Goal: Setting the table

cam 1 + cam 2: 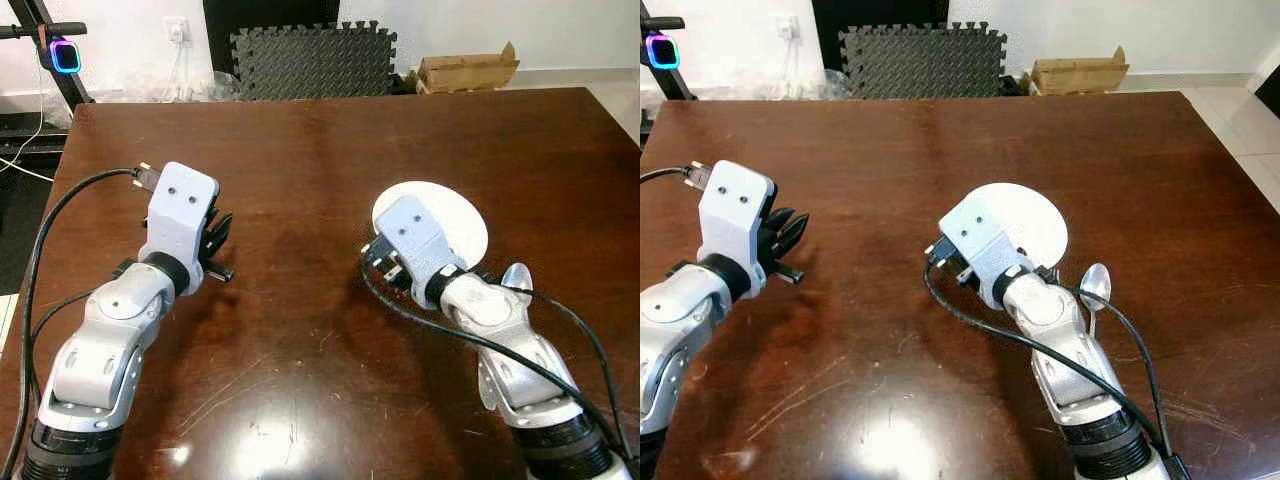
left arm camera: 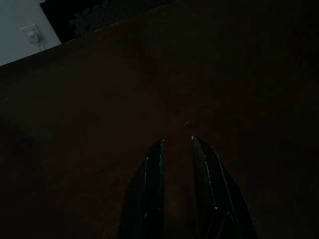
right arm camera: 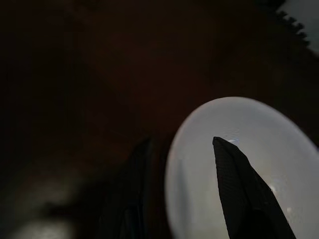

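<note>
A round white plate (image 1: 455, 215) lies on the dark wooden table (image 1: 320, 140), right of centre. A metal spoon (image 1: 1095, 285) rests on the table just to the right of the plate, its bowl end showing beside my right forearm. My right gripper (image 3: 182, 142) is open and straddles the plate's near-left rim, one finger (image 3: 239, 174) above the plate and the other above the bare wood. In the eye views its grey wrist housing (image 1: 415, 235) covers that rim. My left gripper (image 1: 218, 235) hovers low over bare table on the left, open by a narrow gap and holding nothing.
Beyond the table's far edge, black foam mats (image 1: 315, 60) lean against the wall beside a cardboard box (image 1: 468, 70). A black stand with a glowing ring (image 1: 65, 55) is at the far left. Black cables (image 1: 60, 215) loop from both wrists.
</note>
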